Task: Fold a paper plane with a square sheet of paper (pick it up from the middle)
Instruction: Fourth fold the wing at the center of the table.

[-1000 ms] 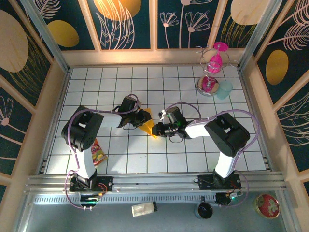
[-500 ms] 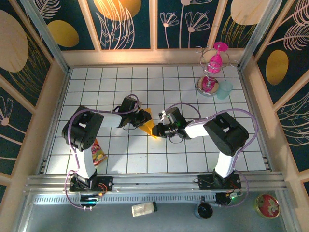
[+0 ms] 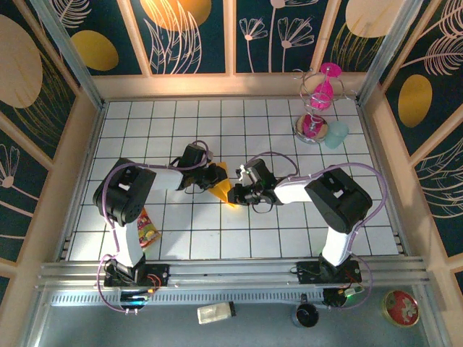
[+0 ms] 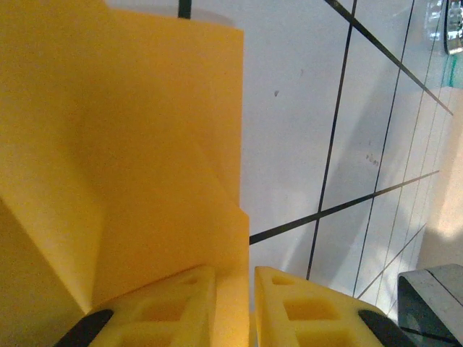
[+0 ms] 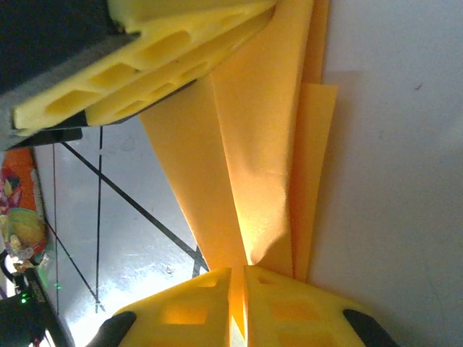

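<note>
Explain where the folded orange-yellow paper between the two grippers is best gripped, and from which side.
Probably the layered, creased edge of the folded paper, approached edge-on from opposite ends, as the left gripper and right gripper reach for it: the stacked layers look stiff and thin enough to pinch.

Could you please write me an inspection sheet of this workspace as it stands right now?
Surface: white tiled table with dark grid lines.
Job's things: sheet of paper, orange-yellow, folded into layers, between the two arms.
Clutter: snack packet beside the left arm; pink glass ornament and teal cup at the far right; bottle, dark cup and round tin on the near ledge.
Grippers: left gripper part open at the paper's edge; right gripper slightly open around its tip.
Cables: purple cables looped along both arms.
Surroundings: dark floral wall panels in a wooden frame.
</note>
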